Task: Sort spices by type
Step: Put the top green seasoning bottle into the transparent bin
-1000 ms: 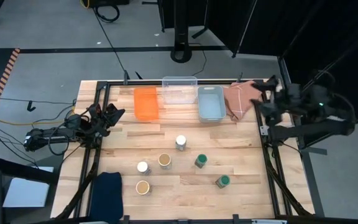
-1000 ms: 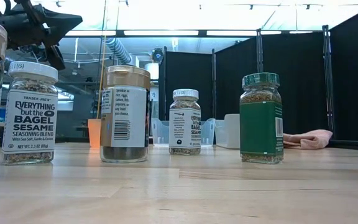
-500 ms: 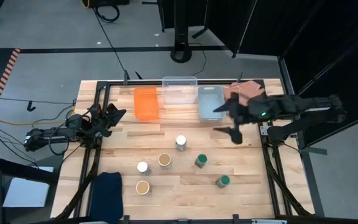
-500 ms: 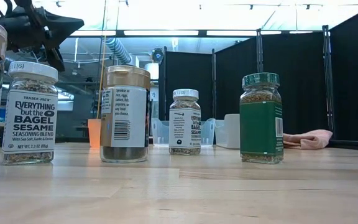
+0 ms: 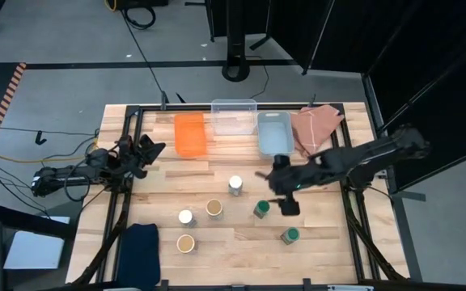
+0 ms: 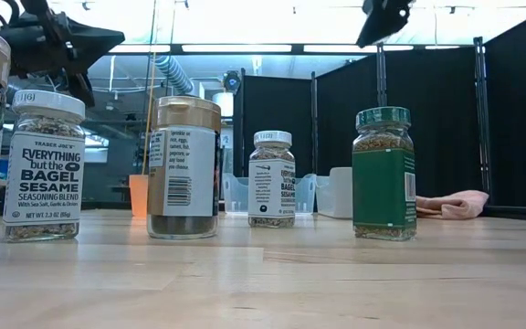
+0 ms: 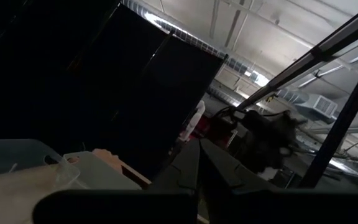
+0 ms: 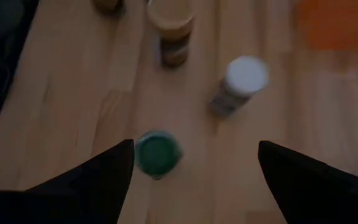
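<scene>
Six spice jars stand on the front half of the table: white lids (image 5: pixel 235 184) (image 5: pixel 186 217), tan lids (image 5: pixel 214 208) (image 5: pixel 186 242), green lids (image 5: pixel 261 209) (image 5: pixel 290 235). My right gripper (image 5: pixel 275 192) hangs open above the table, just behind and beside the nearer-centre green-lid jar (image 8: pixel 157 153), touching nothing. In its wrist view that jar sits close to one finger (image 8: pixel 107 174), with a white-lid jar (image 8: pixel 244 78) and a tan-lid jar (image 8: pixel 171 28) beyond. My left gripper (image 5: pixel 147 149) rests shut at the table's left edge.
An orange bin (image 5: pixel 190 134), a clear bin (image 5: pixel 234 115) and a pale-blue bin (image 5: pixel 274 133) line the back edge, with a pink cloth (image 5: pixel 312 129) to their right. A dark blue cloth (image 5: pixel 140 246) lies at the front left. Black rails run along both sides.
My right arm has swung in from the table's right edge to above the green-lid jar near the centre, and its jaws have spread wide. The left arm and the jars have not moved.
</scene>
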Available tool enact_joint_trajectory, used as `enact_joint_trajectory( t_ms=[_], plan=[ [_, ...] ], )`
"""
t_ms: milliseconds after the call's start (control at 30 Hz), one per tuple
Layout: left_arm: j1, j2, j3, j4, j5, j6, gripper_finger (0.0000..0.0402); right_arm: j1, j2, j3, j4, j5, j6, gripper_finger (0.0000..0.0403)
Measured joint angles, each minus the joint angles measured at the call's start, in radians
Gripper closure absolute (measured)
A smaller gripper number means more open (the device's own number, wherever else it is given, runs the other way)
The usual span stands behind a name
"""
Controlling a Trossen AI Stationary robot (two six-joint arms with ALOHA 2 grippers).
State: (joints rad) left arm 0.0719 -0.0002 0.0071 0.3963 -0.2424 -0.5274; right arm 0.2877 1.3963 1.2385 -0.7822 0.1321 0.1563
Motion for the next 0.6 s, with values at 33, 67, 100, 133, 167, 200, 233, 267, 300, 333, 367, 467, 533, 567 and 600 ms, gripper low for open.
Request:
enact_joint_trajectory(
  t_ms=[33,67,100,133,167,200,233,267,300,333,367,467,533,567,600],
  plan=[
    [0.0,0.0,0.0,-0.008,0.0,0.0,0.0386,0.009,0.024,0.0,0.0,-0.003,0.0,0.0053],
    [0.0,0.0,0.0,-0.015,0.0,0.0,0.0386,0.019,0.047,0.0,0.0,-0.003,0.0,0.0053],
    [0.0,0.0,0.0,-0.022,0.0,-0.002,0.0386,0.028,0.069,0.0,0.0,-0.003,-0.001,0.0053],
    [0.0,0.0,0.0,-0.03,0.0,-0.005,0.0386,0.037,0.09,0.0,0.0,-0.003,-0.004,0.0053],
    [0.0,0.0,0.0,-0.035,0.0,-0.005,0.0386,0.045,0.11,0.0,0.001,-0.004,-0.01,0.0053],
    [0.0,0.0,0.0,-0.035,0.0,-0.005,0.0386,0.052,0.129,0.0,0.002,-0.01,-0.02,0.0053],
    [0.0,0.0,0.0,-0.035,0.0,-0.006,0.0386,0.058,0.148,0.0,0.003,-0.019,-0.028,0.0053],
    [0.0,0.0,0.0,-0.034,0.0,-0.006,0.0386,0.062,0.165,0.0,0.004,-0.027,-0.034,0.0053],
    [0.0,0.0,0.0,-0.034,0.0,-0.006,0.0386,0.066,0.181,0.0,0.005,-0.036,-0.036,0.0053],
    [0.0,0.0,0.0,-0.034,0.0,-0.007,0.0386,0.068,0.196,0.0,0.01,-0.047,-0.036,0.0053],
    [0.0,0.0,0.0,-0.034,0.0,-0.007,0.0386,0.068,0.209,0.0,0.021,-0.06,-0.036,0.0053],
    [0.0,0.0,0.0,-0.035,0.0,-0.007,0.0386,0.067,0.231,0.0,0.072,-0.082,-0.045,0.0053],
    [0.0,0.0,0.0,-0.036,0.0,-0.008,0.0386,0.066,0.234,0.0,0.101,-0.082,-0.062,0.0053],
    [0.0,0.0,0.0,-0.036,0.0,-0.008,0.0386,0.064,0.234,0.0,0.105,-0.082,-0.071,0.0053],
    [0.0,0.0,0.0,-0.036,0.0,-0.008,0.0386,0.062,0.234,0.0,0.105,-0.082,-0.079,0.0053]
  ],
)
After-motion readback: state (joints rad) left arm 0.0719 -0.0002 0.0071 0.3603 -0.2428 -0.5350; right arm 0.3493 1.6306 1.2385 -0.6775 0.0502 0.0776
